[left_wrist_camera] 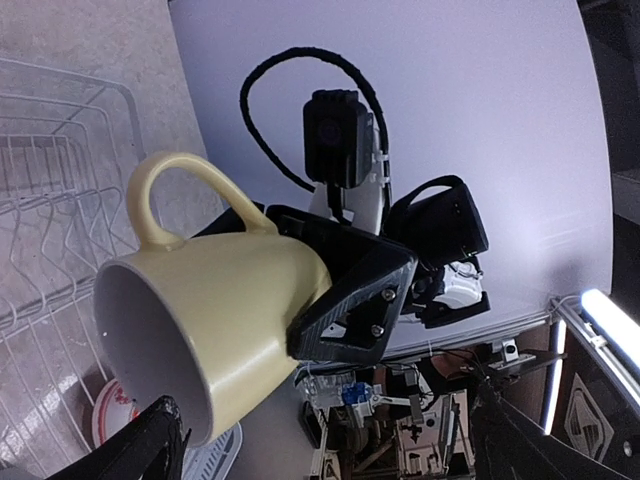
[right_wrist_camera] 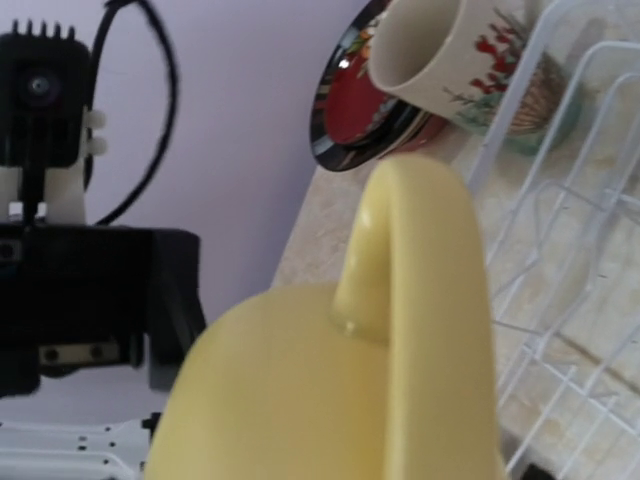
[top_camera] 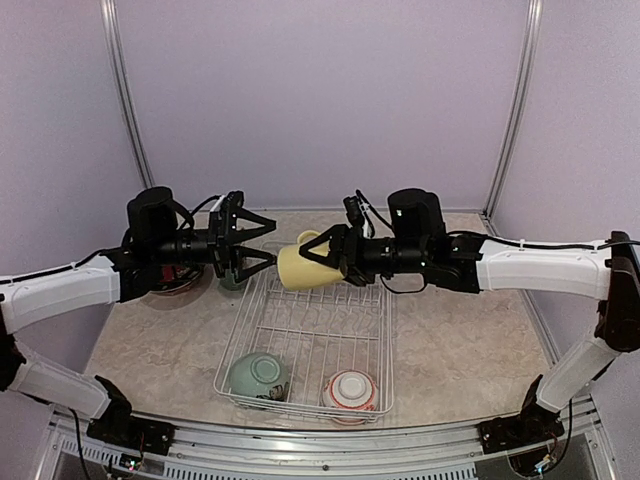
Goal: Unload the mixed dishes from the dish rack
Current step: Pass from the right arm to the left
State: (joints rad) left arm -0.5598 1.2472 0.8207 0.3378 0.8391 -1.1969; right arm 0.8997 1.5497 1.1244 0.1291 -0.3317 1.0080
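**Yellow cup held in mid-air above the rack's far end**

Far left on the table, the stacked plates [right_wrist_camera: 345,110] show a glossy red centre inside a dark, patterned rim. Just beside them is the tall mug [right_wrist_camera: 450,50], cream ceramic painted with red flowers and green sprigs. Both are outside the rack's wire wall.

The left gripper [top_camera: 270,242] points toward the middle with its black fingers splayed wide and nothing between them.

Facing it is the yellow cup [top_camera: 292,268], which is off every surface and over the far end of the dish rack [top_camera: 386,350]. It is smooth, pale butter-yellow outside and whitish inside. It is tipped on its side, with its mouth toward the left arm and its looped handle toward the back wall. The right gripper [top_camera: 318,256] is clamped on the cup's base end, its angular black fingers pressed against the wall.

The rack is a white wire-grid basket with low sides, standing on the beige marbled table [top_camera: 460,350]. At its near end sit a pale-green bowl [top_camera: 258,373] on the left and a red-and-white bowl [top_camera: 350,390] on the right, both apparently foot-up.
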